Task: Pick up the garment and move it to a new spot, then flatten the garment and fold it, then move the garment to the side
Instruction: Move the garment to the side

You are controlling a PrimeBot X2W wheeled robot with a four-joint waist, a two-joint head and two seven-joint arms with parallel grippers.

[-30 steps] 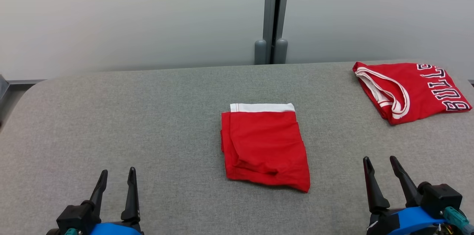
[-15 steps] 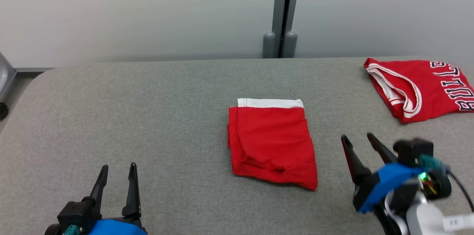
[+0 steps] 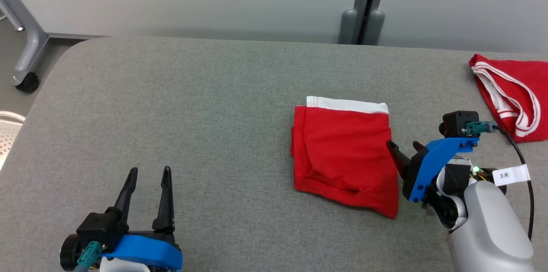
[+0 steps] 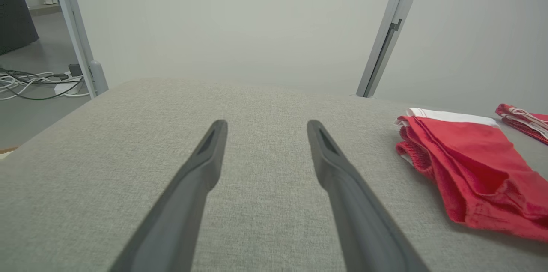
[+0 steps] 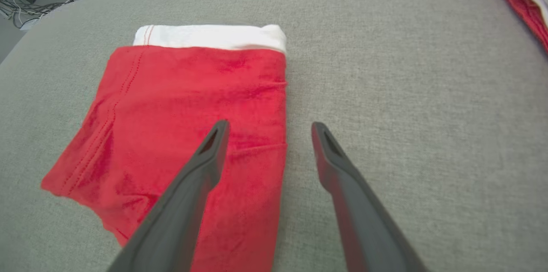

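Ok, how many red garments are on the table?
2. Folded red shorts lie mid-table by the right tool; a second red garment sits far right, cut off by the frame; more may lie beyond.

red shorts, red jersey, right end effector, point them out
red shorts [image 3: 342, 152], head view, middle of the top layer
red jersey [image 3: 534, 74], head view, red cloth beyond white trim
right end effector [image 5: 269, 124], right wrist view, midway between fingertips
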